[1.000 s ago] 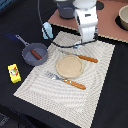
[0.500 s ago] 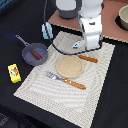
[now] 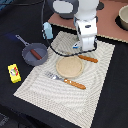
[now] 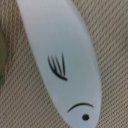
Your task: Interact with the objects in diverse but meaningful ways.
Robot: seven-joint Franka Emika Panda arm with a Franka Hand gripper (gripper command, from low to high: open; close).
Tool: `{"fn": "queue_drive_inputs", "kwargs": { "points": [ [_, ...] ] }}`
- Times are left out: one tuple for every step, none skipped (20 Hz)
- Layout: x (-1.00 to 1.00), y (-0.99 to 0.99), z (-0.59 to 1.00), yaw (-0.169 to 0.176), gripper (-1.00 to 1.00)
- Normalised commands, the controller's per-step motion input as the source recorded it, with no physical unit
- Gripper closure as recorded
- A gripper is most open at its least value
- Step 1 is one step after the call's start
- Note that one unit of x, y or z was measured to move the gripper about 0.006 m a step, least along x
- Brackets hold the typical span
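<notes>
Near the placemat's far edge, end effector grip unclear, over white-and-blue fish.

The robot's white arm has come lower, so its gripper now sits right over the white-and-blue fish.

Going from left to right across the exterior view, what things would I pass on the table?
Yellow packet → frying pan holding a sausage → pale blue carton → fork → round wooden plate → knife.
</notes>
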Motion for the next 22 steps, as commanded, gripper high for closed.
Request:
{"fn": "queue_drive_inputs", "kwargs": {
  "points": [
    [-0.09, 0.03, -0.2, 0.041, 1.0],
    [-0.08, 0.0, -0.2, 0.035, 1.0],
    [-0.08, 0.0, -0.21, 0.034, 1.0],
    [-0.07, 0.0, -0.21, 0.034, 1.0],
    [-0.06, 0.0, -0.21, 0.034, 1.0],
    [-0.06, 0.0, -0.21, 0.033, 1.0],
    [-0.05, 0.01, -0.21, 0.034, 1.0],
    [-0.05, 0.01, -0.22, 0.034, 1.0],
    [-0.08, 0.0, -0.25, 0.033, 1.0],
    [-0.09, 0.0, -0.25, 0.033, 1.0],
    [-0.1, 0.0, -0.24, 0.033, 1.0],
    [-0.08, 0.0, -0.23, 0.033, 1.0],
    [-0.07, 0.01, -0.22, 0.034, 1.0],
    [-0.08, 0.01, -0.2, 0.034, 1.0],
    [-0.07, 0.02, -0.2, 0.034, 1.0],
    [-0.07, 0.02, -0.2, 0.034, 1.0],
    [-0.08, 0.02, -0.2, 0.035, 1.0],
    [-0.08, 0.02, -0.19, 0.035, 1.0],
    [-0.07, 0.02, -0.2, 0.035, 1.0],
    [-0.07, 0.01, -0.2, 0.034, 1.0],
    [-0.09, 0.01, -0.2, 0.034, 1.0],
    [-0.08, 0.0, -0.21, 0.034, 1.0]
  ]
}}
